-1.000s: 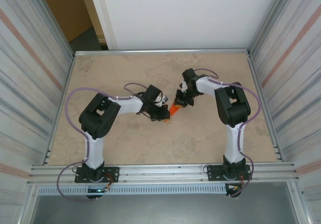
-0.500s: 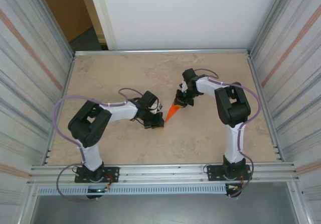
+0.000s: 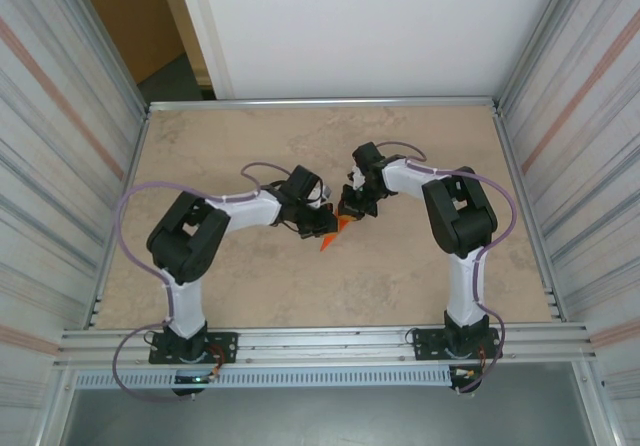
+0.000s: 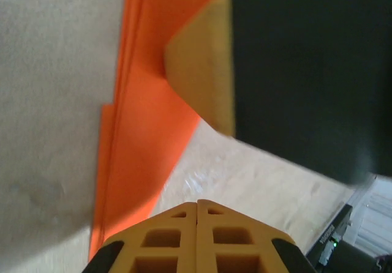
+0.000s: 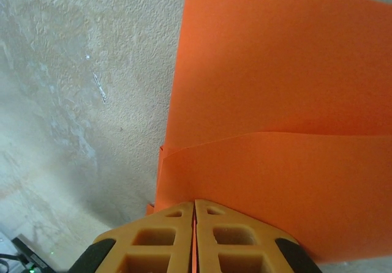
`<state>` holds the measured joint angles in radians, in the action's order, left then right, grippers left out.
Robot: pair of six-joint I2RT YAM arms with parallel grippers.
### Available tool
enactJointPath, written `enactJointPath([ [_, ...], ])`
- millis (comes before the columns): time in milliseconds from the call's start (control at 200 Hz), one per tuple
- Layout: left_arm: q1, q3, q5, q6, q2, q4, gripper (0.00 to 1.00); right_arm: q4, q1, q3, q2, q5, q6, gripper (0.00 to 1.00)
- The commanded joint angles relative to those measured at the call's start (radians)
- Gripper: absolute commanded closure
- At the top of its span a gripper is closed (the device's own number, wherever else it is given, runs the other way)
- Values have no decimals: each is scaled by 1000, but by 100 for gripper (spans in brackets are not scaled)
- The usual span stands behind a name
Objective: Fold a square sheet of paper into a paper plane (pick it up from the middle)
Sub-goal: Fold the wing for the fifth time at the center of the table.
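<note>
From above, your paper plane (image 3: 332,236) lies between the two arms near the middle of the desk (image 3: 420,146). It is a narrow orange dart with its long axis on the diagonal: the broad end is at the right pincer (image 3: 350,206) and the tip aims toward the near left, just beside the left pincer (image 3: 320,224). Whether the tip rests on the surface you cannot tell.

In the left wrist view, the left pincer (image 4: 197,221) is closed tight with nothing visible between its tips. The layered orange edge runs past them on the left, and a pad (image 4: 199,71) of the other pincer lies against the paper higher up.

In the right wrist view, the right pincer (image 5: 194,224) is clamped on the paper, a sliver of orange showing in its seam.

Treat it as light, thin and floppy, easy to crumple. I judge the stacked centre fold the stiffest place to pinch
</note>
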<state>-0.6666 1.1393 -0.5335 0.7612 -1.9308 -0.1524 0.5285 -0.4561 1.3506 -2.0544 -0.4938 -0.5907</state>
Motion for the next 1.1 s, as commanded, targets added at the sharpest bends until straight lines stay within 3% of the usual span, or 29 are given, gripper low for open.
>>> enactJointPath([
  [0, 9, 46, -10, 25, -28, 12, 100, 4, 15, -13, 21, -13, -29, 90],
  [341, 30, 3, 16, 29, -63, -25, 100, -79, 94, -17, 106, -68, 28, 82],
  [1097, 29, 36, -55, 23, -44, -6, 100, -5, 124, 70, -47, -16, 127, 83],
])
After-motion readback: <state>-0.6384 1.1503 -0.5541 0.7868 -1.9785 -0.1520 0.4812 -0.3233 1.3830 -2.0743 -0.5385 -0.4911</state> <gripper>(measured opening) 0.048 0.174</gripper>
